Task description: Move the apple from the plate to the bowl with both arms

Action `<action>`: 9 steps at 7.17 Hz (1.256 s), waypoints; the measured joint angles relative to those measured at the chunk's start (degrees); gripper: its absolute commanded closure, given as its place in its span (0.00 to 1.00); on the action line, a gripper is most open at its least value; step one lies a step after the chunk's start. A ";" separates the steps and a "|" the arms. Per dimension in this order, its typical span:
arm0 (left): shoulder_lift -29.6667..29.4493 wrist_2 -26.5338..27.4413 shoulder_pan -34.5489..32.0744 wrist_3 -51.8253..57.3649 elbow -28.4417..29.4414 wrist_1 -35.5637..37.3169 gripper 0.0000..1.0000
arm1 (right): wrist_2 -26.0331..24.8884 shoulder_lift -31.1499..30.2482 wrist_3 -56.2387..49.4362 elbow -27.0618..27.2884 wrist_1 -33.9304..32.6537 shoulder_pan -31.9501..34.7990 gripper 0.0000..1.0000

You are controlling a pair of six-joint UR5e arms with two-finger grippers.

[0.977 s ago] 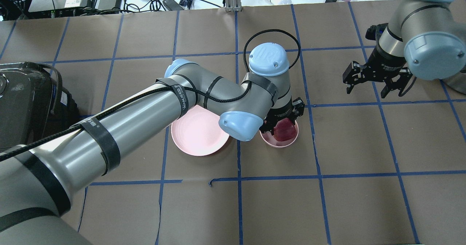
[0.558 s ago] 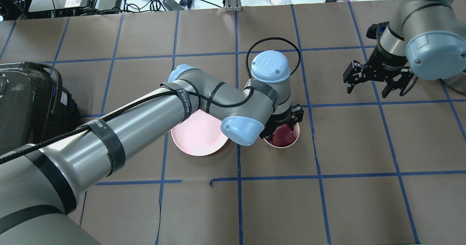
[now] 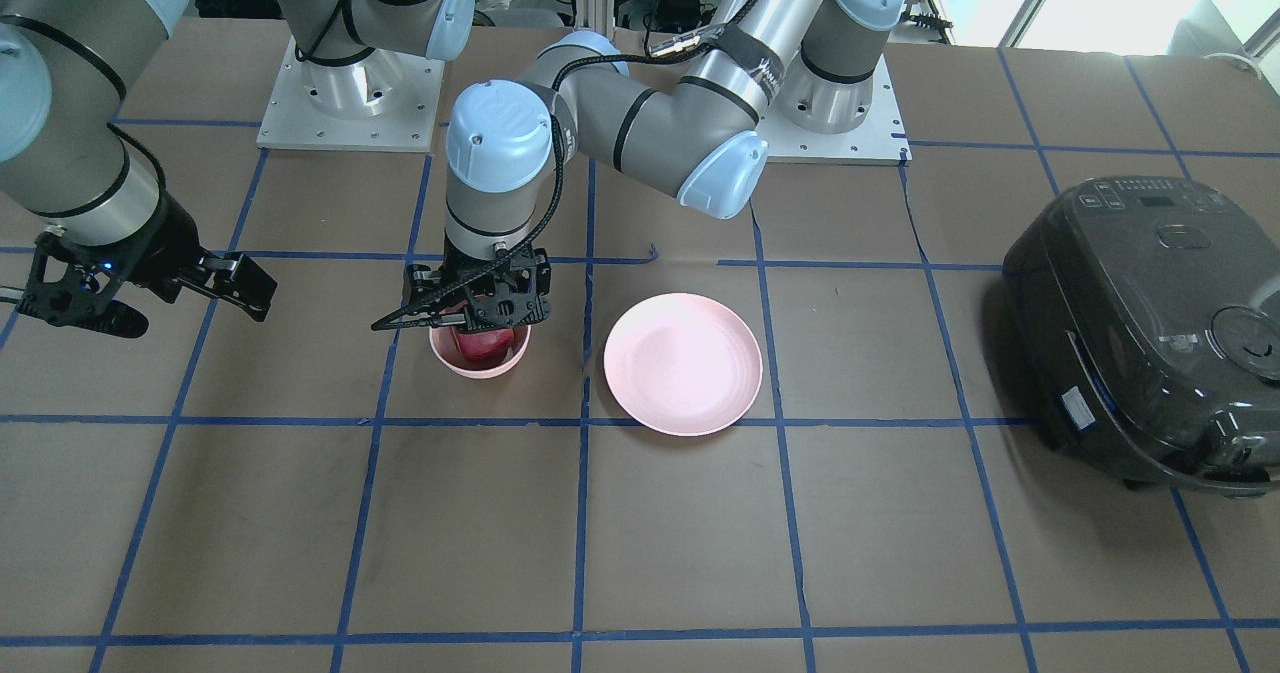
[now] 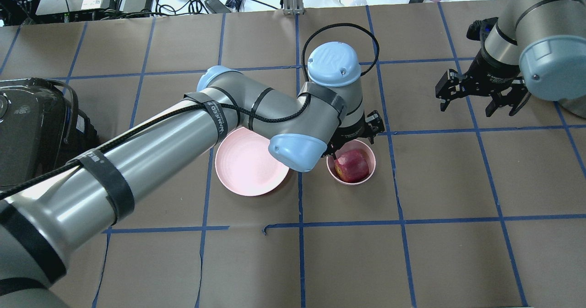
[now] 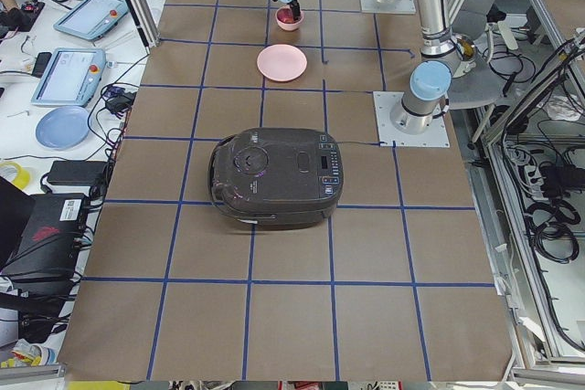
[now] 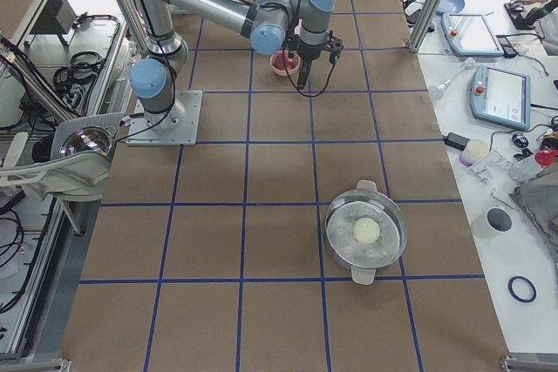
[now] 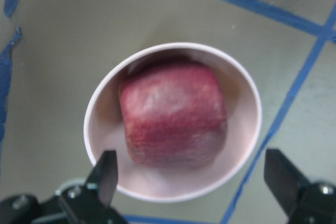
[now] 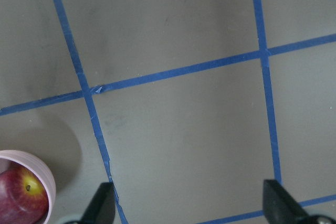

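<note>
Brown gridded tabletop | your small dark red apple lies in the small deep pale pink bowl, mid-table | black left gripper hangs straight above it, jaws wide apart, holding nothing | black right gripper, also spread, sits well off toward the right edge

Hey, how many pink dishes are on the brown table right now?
2. The flat pink plate lies empty near the table's middle; the small pink bowl stands just beside it, holding the apple. No others show, and none seem hidden.
</note>
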 measured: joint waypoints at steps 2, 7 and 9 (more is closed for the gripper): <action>6.10 0.52 2.45 5.43 0.55 -2.23 0.00 | 0.50 -3.13 0.09 -4.13 1.61 0.55 0.00; 21.21 3.14 7.13 22.52 3.25 -20.68 0.00 | 0.44 -5.36 6.10 -9.38 4.70 8.17 0.00; 24.57 8.10 12.83 33.29 4.50 -25.24 0.00 | 0.28 -5.52 6.51 -9.37 4.58 12.18 0.00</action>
